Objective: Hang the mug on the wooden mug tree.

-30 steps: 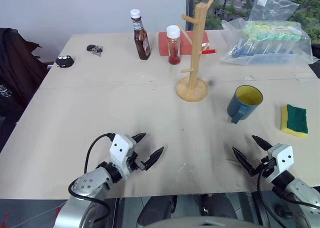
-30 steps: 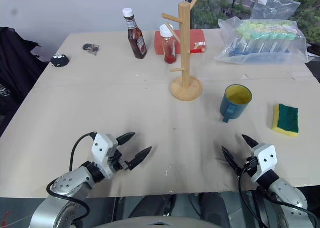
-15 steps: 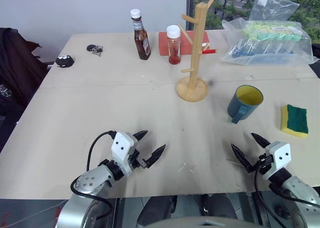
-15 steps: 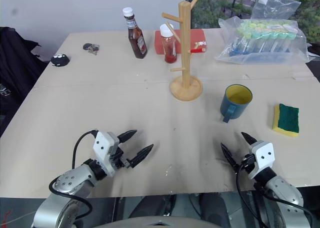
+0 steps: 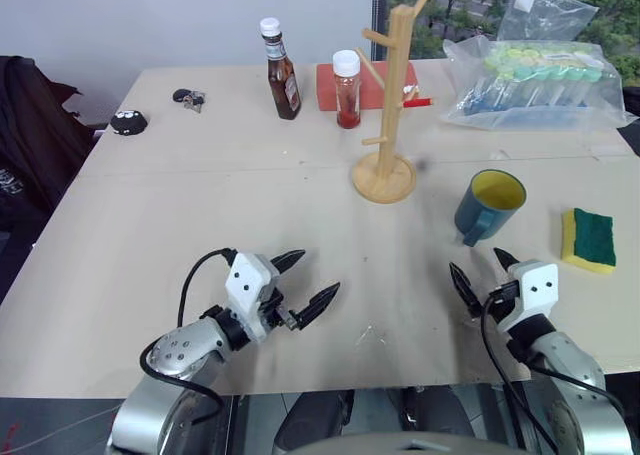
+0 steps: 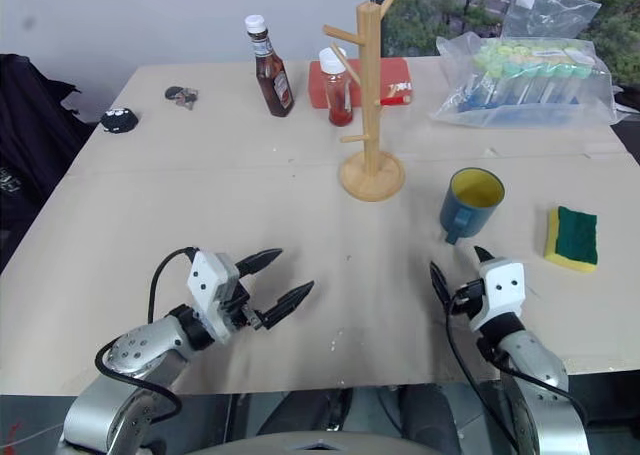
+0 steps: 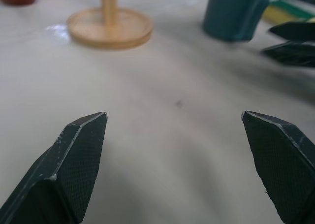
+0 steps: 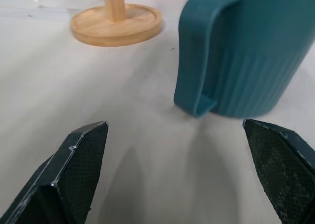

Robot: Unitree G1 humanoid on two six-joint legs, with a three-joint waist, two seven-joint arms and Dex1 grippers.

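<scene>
The mug [image 5: 488,205] stands upright on the tabletop [image 5: 200,205], over on the right side. It is dark blue-grey outside and yellow inside. Its handle points toward the near edge of the tabletop, toward the right pincer [image 5: 482,271]. That pincer is just in front of the mug, with its two black fingers spread wide apart and nothing between them. It is near the mug but not touching it. In the right wrist view the mug's handle sits between the two fingertips [image 8: 78,160], a little farther off.

The left pincer [image 5: 307,282] is on the left side near the front edge, well apart from the mug. Its fingers are spread wide too, and it holds nothing.

The wooden mug tree [image 5: 393,105] stands upright on its round base, in the middle of the tabletop, to the left of the mug and a bit farther back. Its pegs are bare.

Behind it stand a brown sauce bottle [image 5: 281,68] and a red sauce bottle [image 5: 347,90], both with white caps. The brown one has a label, but the writing is too small to read. A red board [image 5: 365,83] lies behind the red bottle. A clear bag of tubes [image 5: 535,80] lies at the back right. A yellow and green sponge [image 5: 588,240] lies to the right of the mug.
</scene>
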